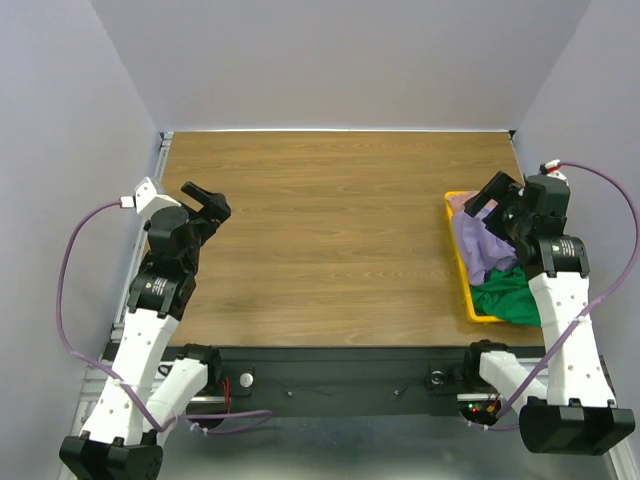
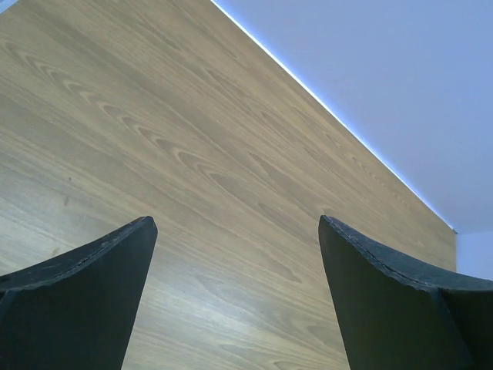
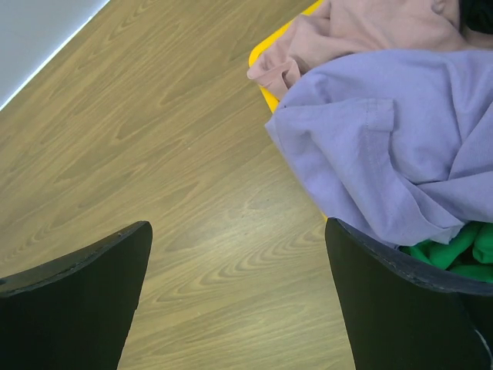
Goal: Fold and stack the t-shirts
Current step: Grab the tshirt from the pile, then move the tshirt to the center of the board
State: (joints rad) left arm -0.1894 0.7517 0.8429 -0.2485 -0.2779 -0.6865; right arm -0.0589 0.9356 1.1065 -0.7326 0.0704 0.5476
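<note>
The t-shirts lie heaped in a yellow tray [image 1: 462, 278] at the frame's right edge: the lavender t-shirt [image 1: 482, 245] on top, the pink t-shirt [image 3: 370, 27] beyond it, the green t-shirt [image 1: 510, 295] nearer the bases. The right hand [image 1: 497, 203], released and empty, hovers at the lavender one's edge. The left hand [image 1: 207, 203], also released, hangs over the worktop [image 1: 330, 230] far left, so the right arm is nearer.

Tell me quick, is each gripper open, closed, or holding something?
Left gripper: open, holding nothing.
Right gripper: open, holding nothing, near the lavender t-shirt.
</note>
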